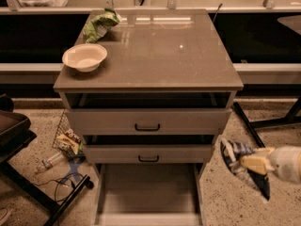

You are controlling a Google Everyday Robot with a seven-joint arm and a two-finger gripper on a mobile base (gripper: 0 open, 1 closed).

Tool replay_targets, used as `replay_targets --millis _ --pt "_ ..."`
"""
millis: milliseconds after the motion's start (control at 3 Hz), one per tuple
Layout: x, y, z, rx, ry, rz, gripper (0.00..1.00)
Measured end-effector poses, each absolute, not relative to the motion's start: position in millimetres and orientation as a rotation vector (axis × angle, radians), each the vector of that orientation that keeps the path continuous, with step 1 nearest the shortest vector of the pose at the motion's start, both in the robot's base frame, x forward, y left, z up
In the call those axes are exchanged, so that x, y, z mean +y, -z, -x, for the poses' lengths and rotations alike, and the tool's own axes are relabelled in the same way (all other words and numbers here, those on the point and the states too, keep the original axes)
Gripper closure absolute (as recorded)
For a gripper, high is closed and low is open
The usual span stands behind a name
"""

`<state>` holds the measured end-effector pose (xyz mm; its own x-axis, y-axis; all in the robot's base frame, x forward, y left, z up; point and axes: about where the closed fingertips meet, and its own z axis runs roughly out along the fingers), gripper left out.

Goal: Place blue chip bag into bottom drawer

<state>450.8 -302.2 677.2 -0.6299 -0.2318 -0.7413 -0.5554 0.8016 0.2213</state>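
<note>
My gripper [251, 164] is at the lower right, beside the cabinet's right side and level with the middle drawer. It is shut on the blue chip bag [232, 156], a dark blue crumpled foil bag that hangs sideways from the fingers above the floor. The bottom drawer [148, 192] is pulled out at the foot of the cabinet. Its flat grey floor is bare. The bag is to the right of the drawer and above it, outside its right wall.
The cabinet top [160, 55] holds a white bowl [84, 57] and a green snack bag [100, 25] at the left. The two upper drawers [147, 121] with black handles stand slightly open. A black stand [28, 173] and floor litter [68, 142] are at the left. Black legs [249, 126] are at the right.
</note>
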Motion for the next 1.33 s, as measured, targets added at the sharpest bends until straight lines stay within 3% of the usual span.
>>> replay_targets --millis 667,1000,1333 --pt "-265 -524 -411 2.272 -0.839 0.586 1.00" --pt "-265 -524 -411 2.272 -0.840 0.586 1.00" --pt "-227 -487 -442 2.293 -0.933 0.624 1.00"
